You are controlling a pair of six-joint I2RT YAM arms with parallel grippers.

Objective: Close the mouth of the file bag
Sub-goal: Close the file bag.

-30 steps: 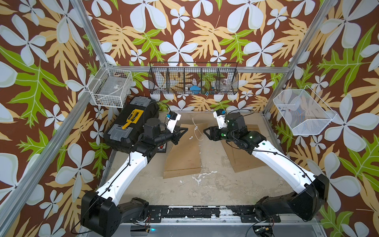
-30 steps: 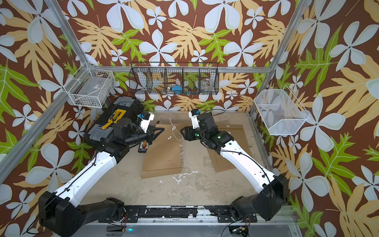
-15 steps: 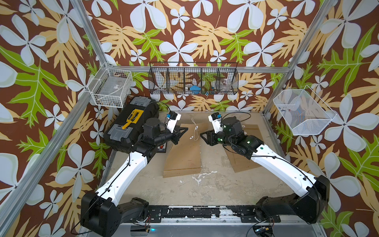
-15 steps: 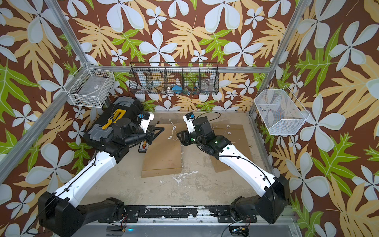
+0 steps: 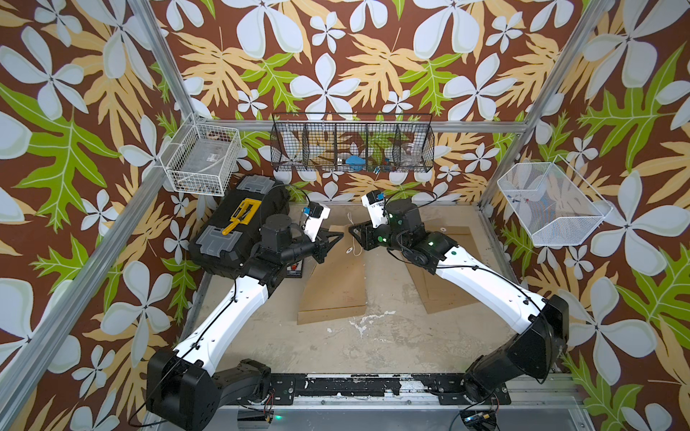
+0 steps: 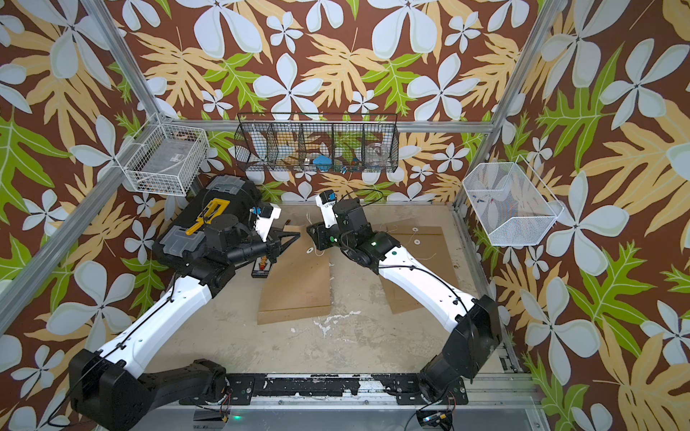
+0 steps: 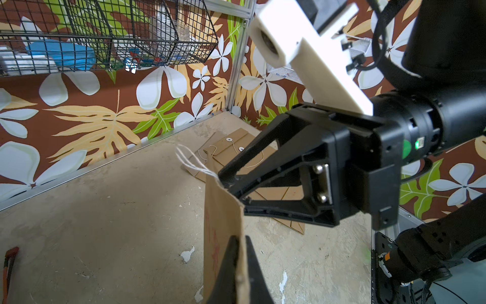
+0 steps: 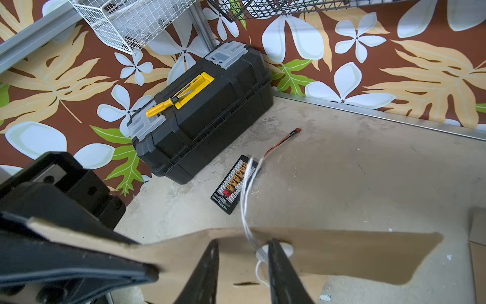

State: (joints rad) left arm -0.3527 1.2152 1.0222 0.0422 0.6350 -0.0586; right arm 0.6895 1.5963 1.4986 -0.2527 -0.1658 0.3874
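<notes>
Looking at the brown file bag (image 5: 336, 276) held up over the middle of the surface (image 5: 373, 343), between the two arms, with its flap (image 7: 223, 223) lifted up at the end nearer the back wall. Seeing the left claw (image 7: 238, 242) pinched tight on the edge of that flap, zero gap in the left wrist view, squeezing the cardboard right between the fingers (image 7: 228, 263). Watching the right claw (image 8: 242, 244) sitting at the flap from the opposite side, jaws narrow but showing a gap, not clamping anything. Spotting the white string (image 8: 246, 200) running up just beside one of its fingers, next to the round white fastener (image 8: 285, 248) on the flap; touching or not, hard to tell. In both top views, finding the two claw tips almost nose to nose over the bag's top end. Also noticing a second file bag (image 5: 444, 283) lying under the right arm, a black toolbox (image 5: 239, 227) with a yellow handle against the left wall, and a small connector board (image 8: 234, 184) just beside it
</notes>
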